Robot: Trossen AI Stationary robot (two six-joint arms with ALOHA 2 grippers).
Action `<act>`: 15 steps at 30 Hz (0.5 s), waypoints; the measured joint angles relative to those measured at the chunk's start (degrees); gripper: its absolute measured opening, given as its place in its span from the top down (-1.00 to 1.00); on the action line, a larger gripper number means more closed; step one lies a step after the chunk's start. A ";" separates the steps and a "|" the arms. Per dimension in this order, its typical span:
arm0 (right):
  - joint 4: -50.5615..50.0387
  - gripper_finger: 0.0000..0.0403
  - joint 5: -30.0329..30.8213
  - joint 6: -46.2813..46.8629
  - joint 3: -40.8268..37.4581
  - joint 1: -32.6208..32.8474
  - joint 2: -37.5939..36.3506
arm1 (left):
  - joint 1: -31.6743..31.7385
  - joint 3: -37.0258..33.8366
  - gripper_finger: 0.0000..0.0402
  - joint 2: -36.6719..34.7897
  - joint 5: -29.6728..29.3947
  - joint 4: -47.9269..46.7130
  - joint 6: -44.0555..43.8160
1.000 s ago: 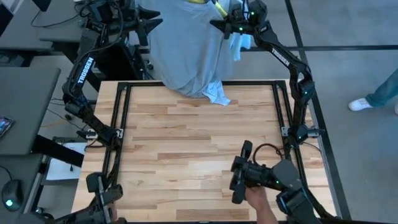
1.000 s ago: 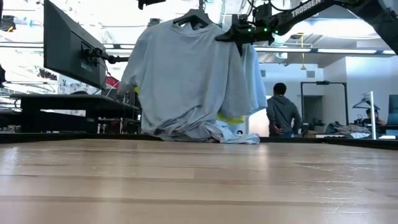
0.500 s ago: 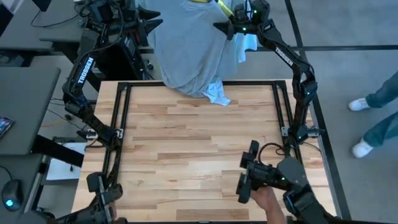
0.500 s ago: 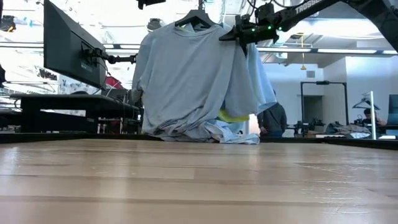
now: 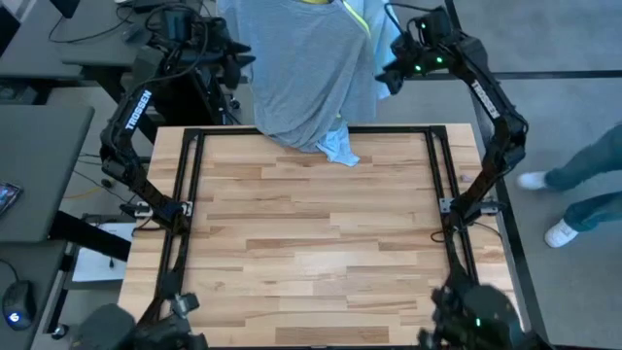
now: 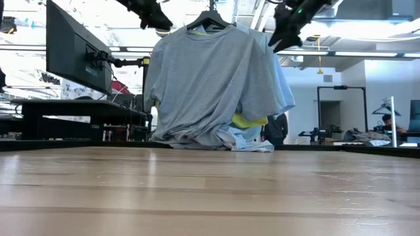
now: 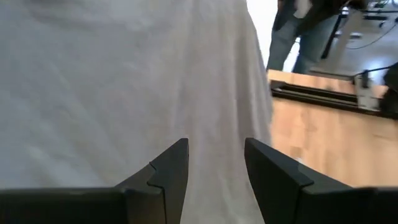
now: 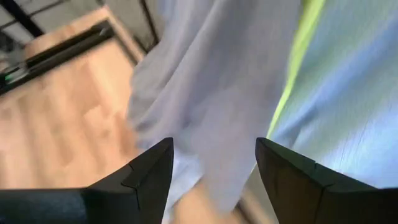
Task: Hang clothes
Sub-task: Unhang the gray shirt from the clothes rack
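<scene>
A grey T-shirt (image 6: 210, 85) hangs on a black hanger (image 6: 209, 18) above the table's far edge, its hem bunched on the wood. Behind it show a neon-yellow T-shirt (image 6: 248, 121) and a light-blue shirt (image 5: 340, 148), whose lower end lies on the table. My left gripper (image 5: 238, 53) is open beside the grey shirt's left shoulder, apart from it; its wrist view looks onto the grey cloth (image 7: 124, 74). My right gripper (image 5: 387, 76) is open beside the right sleeve, touching nothing, facing grey, yellow (image 8: 298, 56) and blue cloth.
Black frame rails (image 5: 194, 194) run along the table's left, right and far sides, with bare wood (image 5: 311, 233) between them. A monitor (image 6: 72, 52) stands beyond the far left corner. A person's legs (image 5: 583, 185) pass on the floor to the right.
My right gripper has opened, let go of the grey T-shirt's right shoulder and drawn back toward the table's right, tipping downward. The shirt's right sleeve has dropped and hangs loose. My left gripper has come down a little and tipped downward beside the left shoulder.
</scene>
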 joint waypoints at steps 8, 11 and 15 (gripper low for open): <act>-4.39 0.00 -0.02 -2.03 -12.28 12.68 -4.90 | -11.38 -0.55 0.31 0.00 -4.66 -18.12 -0.49; 0.58 0.02 -0.04 -2.31 -21.58 17.38 -7.30 | -18.79 -2.30 0.31 -0.06 -11.16 -20.83 -3.87; 9.09 0.05 -0.10 -3.64 -35.19 21.67 -10.25 | -27.83 -8.24 0.31 -0.17 -15.71 -19.97 -11.23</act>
